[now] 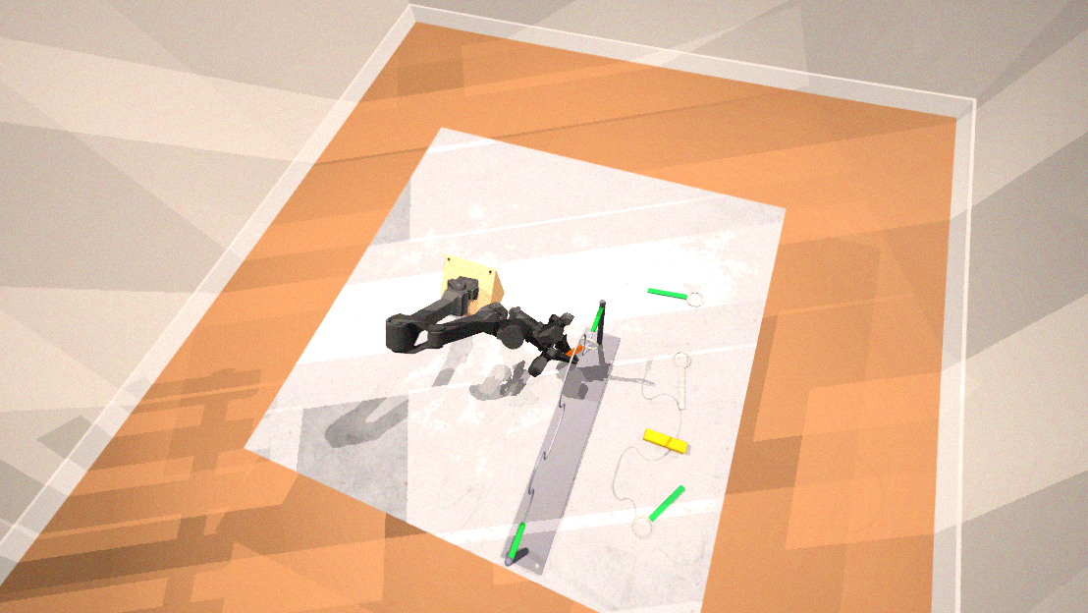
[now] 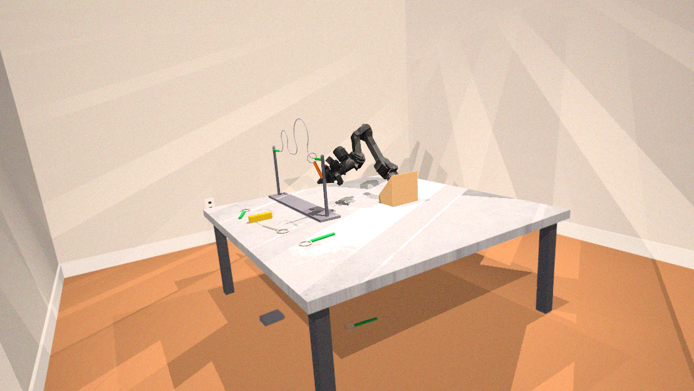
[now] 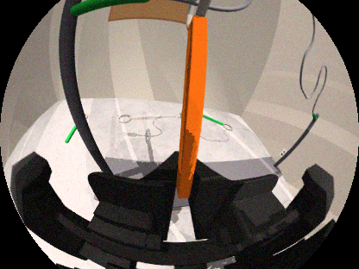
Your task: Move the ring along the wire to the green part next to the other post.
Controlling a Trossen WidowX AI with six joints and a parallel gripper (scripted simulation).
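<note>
My gripper (image 1: pixel 573 358) (image 2: pixel 320 180) (image 3: pixel 181 155) is shut on the orange handle (image 1: pixel 575 350) (image 2: pixel 317 170) (image 3: pixel 194 95), which points up from the fingertips. Its ring (image 2: pixel 309 160) is at the inner end of the green part (image 1: pixel 598 318) (image 2: pixel 317 158) (image 3: pixel 108 4) beside the near post (image 2: pixel 324 189) (image 3: pixel 69 56). The ring is mostly out of the wrist view; its exact gap to the grey wire (image 2: pixel 299 118) (image 3: pixel 305 56) is too small to tell. The other green part (image 1: pixel 516 541) (image 2: pixel 276 150) is at the far post (image 2: pixel 276 172) (image 3: pixel 295 144).
The posts stand on a grey base plate (image 1: pixel 559 464) (image 2: pixel 298 206). Beyond it lie a yellow block (image 1: pixel 664 440) (image 2: pixel 260 217), a pale ring tool (image 1: pixel 680 386) and two green-handled rings. One green handle is nearer (image 1: pixel 667 294) (image 2: pixel 322 237). My arm stands by a wooden box (image 2: pixel 400 189).
</note>
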